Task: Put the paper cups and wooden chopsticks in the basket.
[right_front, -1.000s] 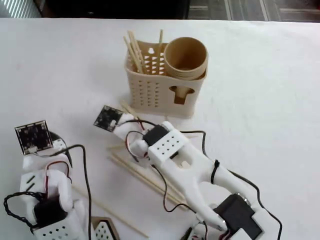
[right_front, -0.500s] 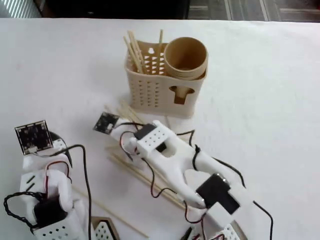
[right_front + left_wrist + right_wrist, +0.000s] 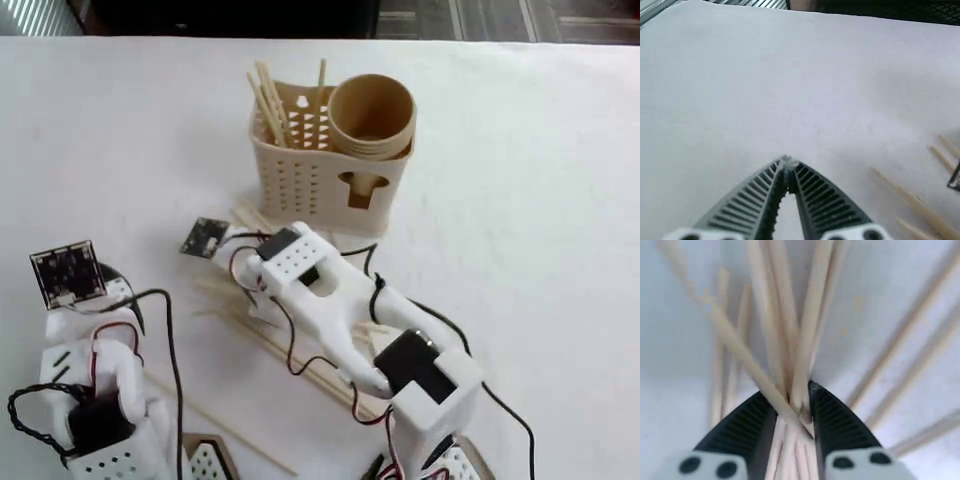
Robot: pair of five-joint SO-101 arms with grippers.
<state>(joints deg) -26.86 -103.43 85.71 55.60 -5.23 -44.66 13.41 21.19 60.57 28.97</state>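
A cream basket [image 3: 300,170] stands at the back middle of the table with stacked paper cups [image 3: 372,115] and several wooden chopsticks [image 3: 268,95] upright in it. In front of it my right arm [image 3: 300,268] bends low over a loose pile of chopsticks [image 3: 300,362] on the white table. My right gripper [image 3: 795,407] is shut on a bundle of chopsticks [image 3: 785,330] that fan out ahead of its fingers. My left gripper [image 3: 787,164] is shut on nothing, above bare table, on the left arm [image 3: 90,380] at the front left.
A single chopstick [image 3: 225,428] lies near the front edge, between the two arms. A few chopsticks [image 3: 912,200] show off to one side in the left wrist view. Cables loop around both arms. The table's right and back left are bare white surface.
My right arm has folded back and its wrist has shifted left and a little toward the basket, over the chopstick pile. The left arm has kept still.
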